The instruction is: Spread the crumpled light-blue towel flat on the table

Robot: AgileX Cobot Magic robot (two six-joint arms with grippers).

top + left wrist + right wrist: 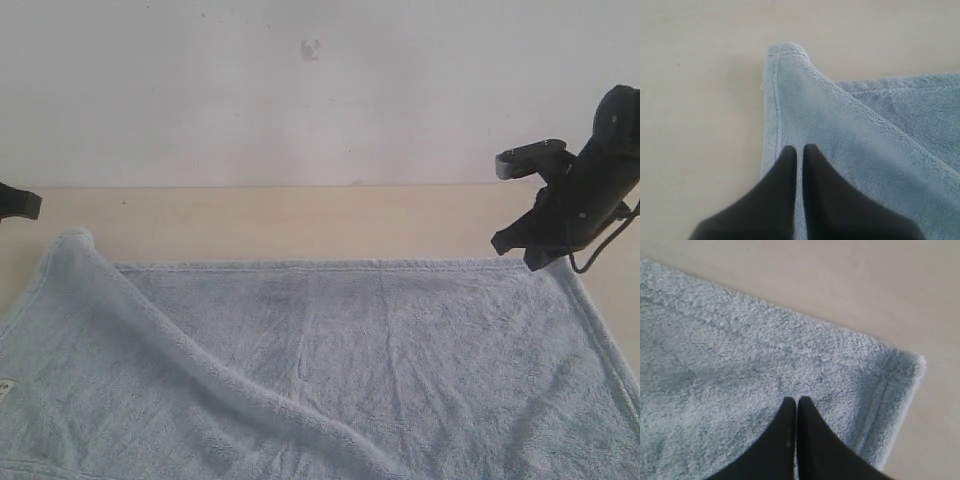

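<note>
The light-blue towel (380,360) lies spread across the beige table (300,220), mostly flat. Its left part is folded over along a diagonal ridge (200,350) that runs from the far left corner (75,240) toward the near edge. A small white label (5,388) shows at the left border. My left gripper (20,202) hangs at the far left, apart from the cloth; in the left wrist view it (799,150) is shut and empty over the folded corner (787,52). My right gripper (520,248) hovers above the far right corner, shut (796,401) with nothing in it, over the towel (740,350).
A white-grey wall (320,90) rises behind the table's far edge. Bare tabletop shows as a strip beyond the towel, left of the folded corner (700,100) and past the right corner (865,285).
</note>
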